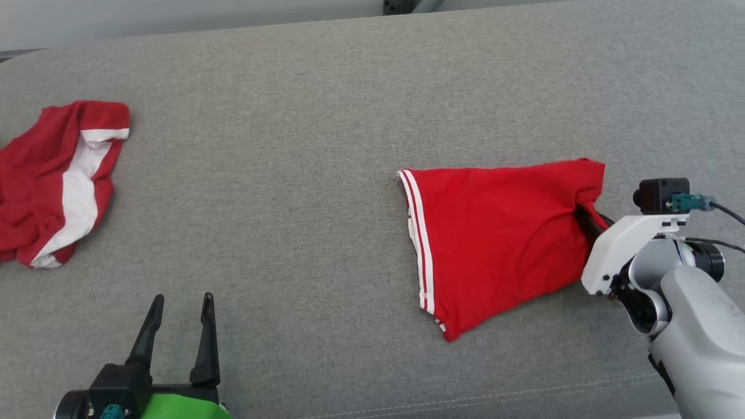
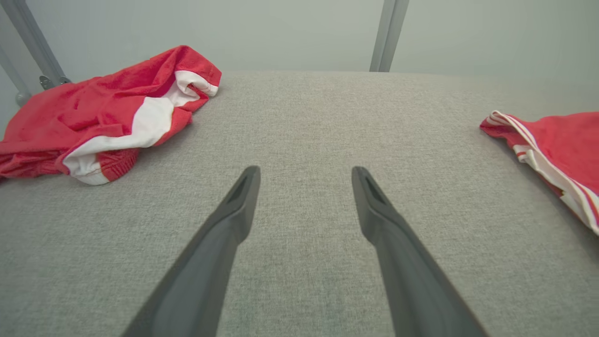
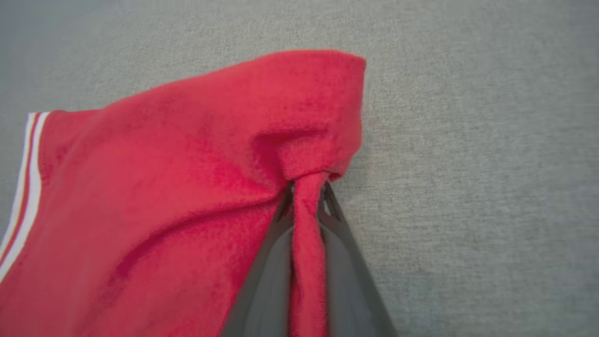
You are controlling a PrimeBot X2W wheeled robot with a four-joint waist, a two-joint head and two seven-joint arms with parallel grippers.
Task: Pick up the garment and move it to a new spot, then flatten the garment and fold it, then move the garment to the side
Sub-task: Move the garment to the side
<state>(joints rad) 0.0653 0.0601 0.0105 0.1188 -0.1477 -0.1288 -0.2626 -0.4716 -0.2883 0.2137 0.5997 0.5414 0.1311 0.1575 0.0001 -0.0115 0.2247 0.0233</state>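
Observation:
The garment (image 1: pixel 495 233) is red with white stripes along its left hem and lies folded flat on the grey fabric surface, right of centre. My right gripper (image 1: pixel 589 221) comes in from the right and is shut on the garment's right edge. In the right wrist view a bunched strip of the garment (image 3: pixel 164 187) is pinched between the two fingers of the right gripper (image 3: pixel 306 196). My left gripper (image 1: pixel 182 298) stands open at the lower left, holding nothing. In its own view the left gripper (image 2: pixel 305 171) hovers over bare fabric, with the garment (image 2: pixel 561 140) far to the right.
A second red and white garment (image 1: pixel 52 180) lies crumpled at the far left, also seen as a heap (image 2: pixel 103 112). The grey cushioned surface (image 1: pixel 302 145) ends at a back edge against a pale wall, with a metal post (image 2: pixel 388 35) behind it. A seam (image 1: pixel 465 401) runs along the front.

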